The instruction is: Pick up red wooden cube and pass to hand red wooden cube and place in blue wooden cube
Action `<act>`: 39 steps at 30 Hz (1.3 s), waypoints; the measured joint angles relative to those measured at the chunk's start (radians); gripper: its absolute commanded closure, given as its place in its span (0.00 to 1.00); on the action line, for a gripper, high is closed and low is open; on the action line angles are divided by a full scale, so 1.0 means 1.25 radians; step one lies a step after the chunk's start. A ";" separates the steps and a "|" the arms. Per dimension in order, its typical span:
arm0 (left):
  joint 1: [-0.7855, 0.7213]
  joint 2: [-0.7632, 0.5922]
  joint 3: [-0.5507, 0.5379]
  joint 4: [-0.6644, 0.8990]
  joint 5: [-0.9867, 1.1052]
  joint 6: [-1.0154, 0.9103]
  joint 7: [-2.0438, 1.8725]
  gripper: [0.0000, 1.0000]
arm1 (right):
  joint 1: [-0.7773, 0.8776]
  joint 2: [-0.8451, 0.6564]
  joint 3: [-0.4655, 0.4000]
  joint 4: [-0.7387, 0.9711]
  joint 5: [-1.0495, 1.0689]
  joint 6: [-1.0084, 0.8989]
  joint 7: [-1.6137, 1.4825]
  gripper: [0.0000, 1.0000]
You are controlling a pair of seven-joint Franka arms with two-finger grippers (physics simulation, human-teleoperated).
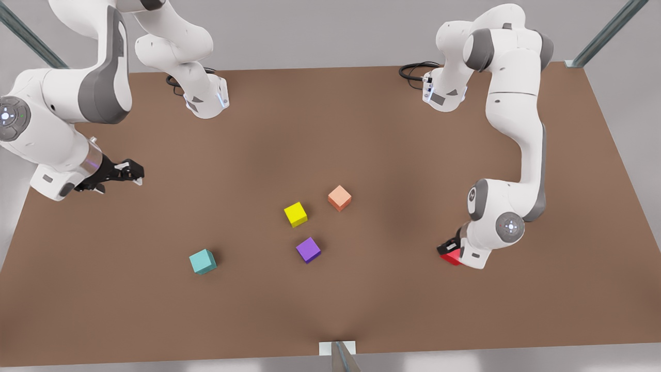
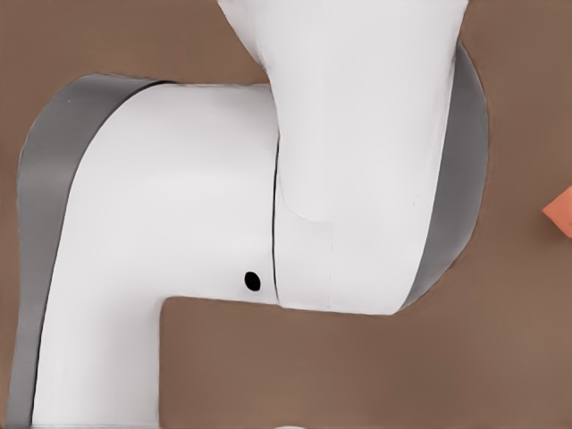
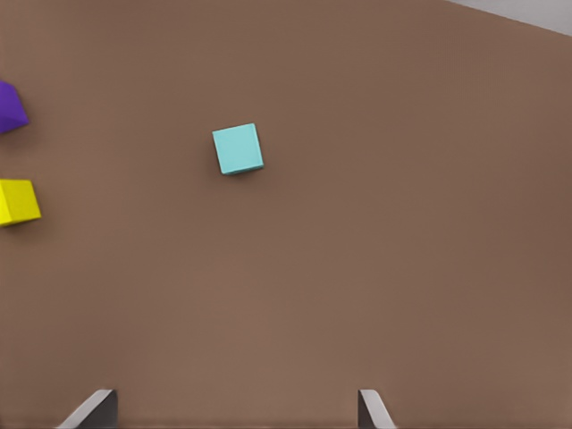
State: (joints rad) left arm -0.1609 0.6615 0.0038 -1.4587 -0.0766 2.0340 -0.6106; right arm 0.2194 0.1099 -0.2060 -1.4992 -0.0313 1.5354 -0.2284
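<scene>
The red wooden cube [image 1: 453,257] is well in from the table's edges, right of centre in the front view, partly hidden under my left gripper [image 1: 448,250], which is down low right at it. Whether the cube is held cannot be made out. The blue wooden cube [image 1: 202,261] [image 3: 238,148], teal in colour, rests on the table toward the front view's left. My right gripper [image 1: 135,173] hovers open and empty at the front view's left, well back from the teal cube; its two fingertips [image 3: 94,408] stand wide apart in the right wrist view.
A yellow cube [image 1: 295,214] [image 3: 18,202], a purple cube [image 1: 308,249] [image 3: 9,105] and a salmon cube [image 1: 339,198] [image 2: 559,211] lie mid-table between the arms. A white arm link [image 2: 268,197] blocks much of the left wrist view. Both arm bases stand at the back edge.
</scene>
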 measured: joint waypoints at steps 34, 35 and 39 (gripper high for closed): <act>0.025 0.110 0.012 -0.072 0.000 0.211 -0.562 0.00 | -0.010 0.001 -0.003 -0.048 0.017 0.030 -0.027 0.00; 0.025 0.115 0.012 -0.072 0.001 0.216 -0.563 0.00 | -0.010 0.001 -0.003 -0.048 0.017 0.030 -0.028 0.00; 0.027 0.126 0.011 -0.072 0.000 0.232 -0.568 0.19 | -0.010 0.002 -0.003 -0.051 0.018 0.032 -0.028 0.00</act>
State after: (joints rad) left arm -0.1274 0.8188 0.0176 -1.5483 -0.0770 2.3243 -1.3210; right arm 0.2075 0.1121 -0.2092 -1.5624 -0.0084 1.5757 -0.2640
